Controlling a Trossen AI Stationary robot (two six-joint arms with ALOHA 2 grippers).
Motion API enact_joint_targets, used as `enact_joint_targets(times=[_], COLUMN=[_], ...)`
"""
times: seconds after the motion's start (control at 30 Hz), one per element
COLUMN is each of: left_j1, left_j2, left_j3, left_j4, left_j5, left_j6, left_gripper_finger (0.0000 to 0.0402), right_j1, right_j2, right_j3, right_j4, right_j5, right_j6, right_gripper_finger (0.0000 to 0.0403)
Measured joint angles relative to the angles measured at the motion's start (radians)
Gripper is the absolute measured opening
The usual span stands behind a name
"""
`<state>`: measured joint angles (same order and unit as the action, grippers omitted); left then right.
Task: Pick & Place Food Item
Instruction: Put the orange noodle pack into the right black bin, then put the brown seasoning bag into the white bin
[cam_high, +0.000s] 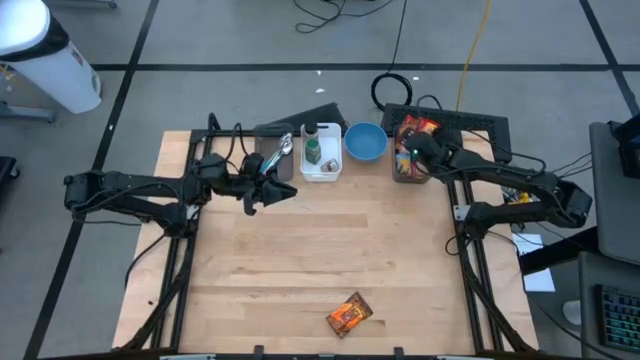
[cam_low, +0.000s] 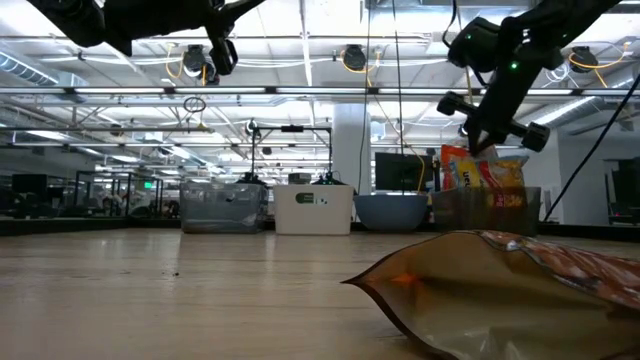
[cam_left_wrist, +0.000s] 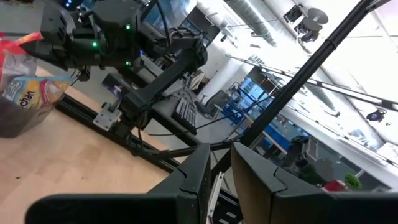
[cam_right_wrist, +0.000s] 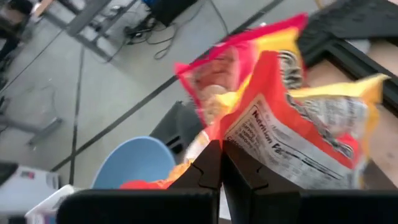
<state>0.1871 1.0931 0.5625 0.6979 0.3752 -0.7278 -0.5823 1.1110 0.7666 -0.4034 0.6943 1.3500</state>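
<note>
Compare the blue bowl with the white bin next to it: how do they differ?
The blue bowl is round; the white bin is rectangular. In the high view the blue bowl looks empty, while the white bin holds a dark bottle. Both stand at the table's far edge.

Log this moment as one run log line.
right gripper: shut on snack bag over bin | left gripper: waiting mid-air | foil pouch: front table edge

Ceiling strip lights (cam_low: 300, 60) are glaring bright overhead; the near snack packet (cam_low: 520, 290) is lying blurred and backlit, and the red bag (cam_right_wrist: 280, 118) is smearing.
</note>
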Motion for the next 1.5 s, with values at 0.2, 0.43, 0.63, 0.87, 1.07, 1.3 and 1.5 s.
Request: enact_joint_targets(times=[0.2, 0.43, 0.63, 0.87, 1.07, 1.3, 1.5], left_j1=[0.0, 0.0, 0.0, 0.002, 0.002, 0.009, 0.102], left_j2=[0.0, 0.0, 0.0, 0.0, 0.0, 0.0, -0.015], left_j3=[0.0, 0.0, 0.0, 0.0, 0.0, 0.0, 0.0], left_j4=[0.001, 0.001, 0.002, 0.003, 0.013, 0.079, 0.076], left_j5=[0.0, 0.0, 0.0, 0.0, -0.001, -0.035, 0.067], left_j6=[0.012, 0.012, 0.011, 0.008, 0.007, -0.003, 0.036], left_gripper_finger=[0.0072, 0.0072, 0.0072, 0.0072, 0.0072, 0.0072, 0.0072], right_j1=[-0.003, -0.006, -0.006, -0.005, -0.005, -0.001, 0.065], right_j2=[0.0, 0.0, -0.002, -0.043, -0.121, -0.213, -0.228], right_j3=[0.0, 0.0, 0.0, 0.0, 0.0, -0.001, -0.001], right_j4=[0.039, 0.042, 0.107, 0.306, 0.345, 0.465, 0.702], right_j5=[-0.022, -0.07, -0.07, -0.072, -0.074, -0.29, -0.546], right_j6=[-0.061, -0.105, -0.136, -0.441, -0.585, -0.81, -0.91], right_gripper_finger=[0.0007, 0.0071, 0.0158, 0.0213, 0.0212, 0.0206, 0.0205])
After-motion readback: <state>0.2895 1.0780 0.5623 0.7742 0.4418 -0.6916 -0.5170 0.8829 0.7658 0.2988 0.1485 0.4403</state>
